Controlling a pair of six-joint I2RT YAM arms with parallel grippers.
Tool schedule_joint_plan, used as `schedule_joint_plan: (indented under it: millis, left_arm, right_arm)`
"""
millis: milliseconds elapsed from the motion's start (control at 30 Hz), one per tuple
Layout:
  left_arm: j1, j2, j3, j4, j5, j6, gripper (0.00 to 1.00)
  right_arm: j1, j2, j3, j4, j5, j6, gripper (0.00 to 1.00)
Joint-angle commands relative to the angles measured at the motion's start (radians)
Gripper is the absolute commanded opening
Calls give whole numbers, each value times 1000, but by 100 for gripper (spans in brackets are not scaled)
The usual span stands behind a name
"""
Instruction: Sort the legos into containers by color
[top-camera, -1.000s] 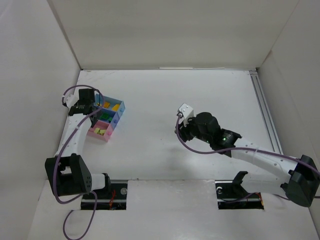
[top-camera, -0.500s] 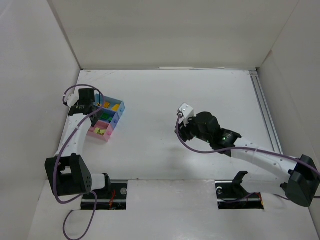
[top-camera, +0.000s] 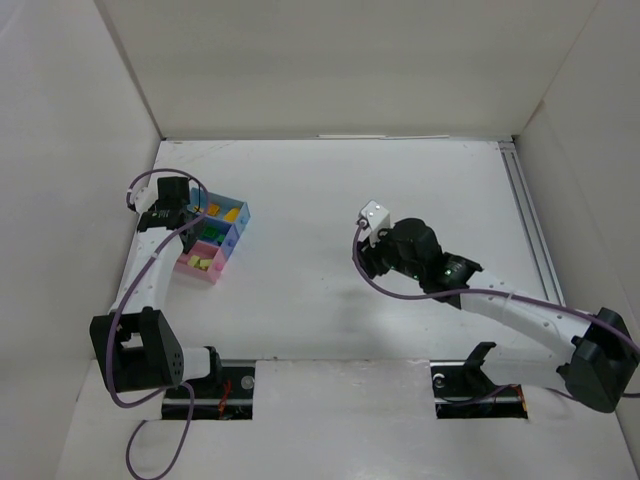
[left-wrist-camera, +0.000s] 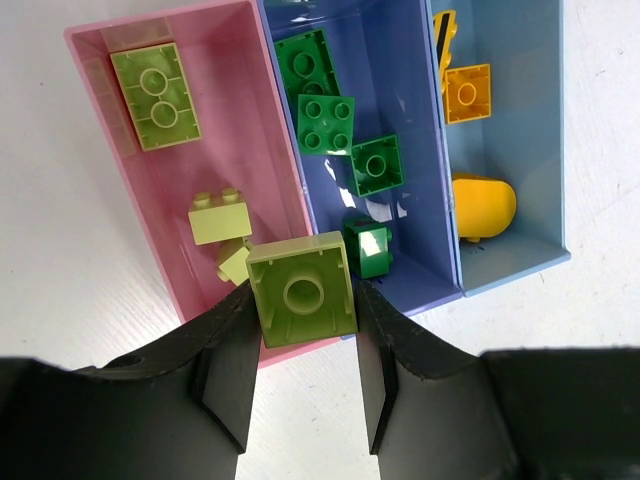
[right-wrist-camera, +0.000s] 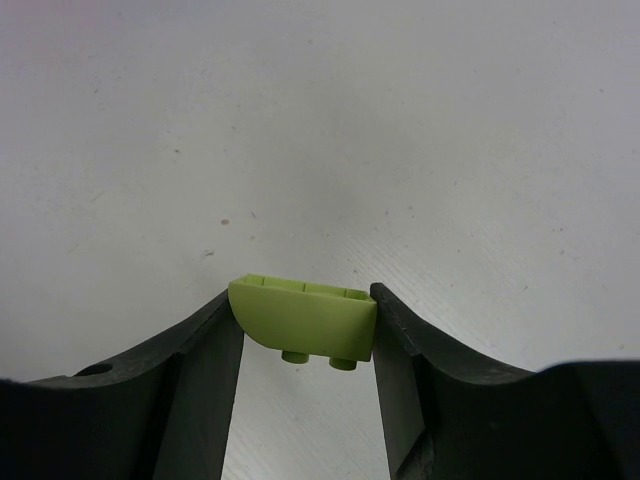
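Note:
My left gripper (left-wrist-camera: 303, 330) is shut on a pale yellow-green square brick (left-wrist-camera: 302, 301), hollow side up, above the near end of the pink tray (left-wrist-camera: 100, 95). The pink tray holds pale yellow-green bricks (left-wrist-camera: 157, 96). The darker blue tray (left-wrist-camera: 425, 230) holds dark green bricks (left-wrist-camera: 326, 123). The light blue tray (left-wrist-camera: 535, 150) holds orange (left-wrist-camera: 468, 92) and yellow (left-wrist-camera: 484, 206) pieces. The trays (top-camera: 212, 238) sit at the table's left, under the left gripper (top-camera: 183, 212). My right gripper (right-wrist-camera: 305, 345) is shut on a pale yellow-green curved brick (right-wrist-camera: 303, 321) above bare table, mid-table (top-camera: 372, 255).
White walls box the table on three sides. A rail (top-camera: 530, 225) runs along the right edge. The white table (top-camera: 300, 200) lies between the trays and the right arm.
The right arm has shifted slightly with its brick. The left arm has not visibly moved.

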Motion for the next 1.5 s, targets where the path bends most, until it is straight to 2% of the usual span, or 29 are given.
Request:
schedule_joint_plan:
  millis: [0, 1133, 1467]
  left_arm:
    - [-3, -23, 20, 0, -2, 16, 0]
    - [6, 24, -18, -44, -57, -45, 1]
    - [6, 15, -38, -53, -57, -57, 29]
  right_arm:
    - [-12, -2, 55, 21, -16, 13, 24]
    - [-58, 35, 65, 30, -82, 4, 24]
    - [-58, 35, 65, 30, -91, 4, 24]
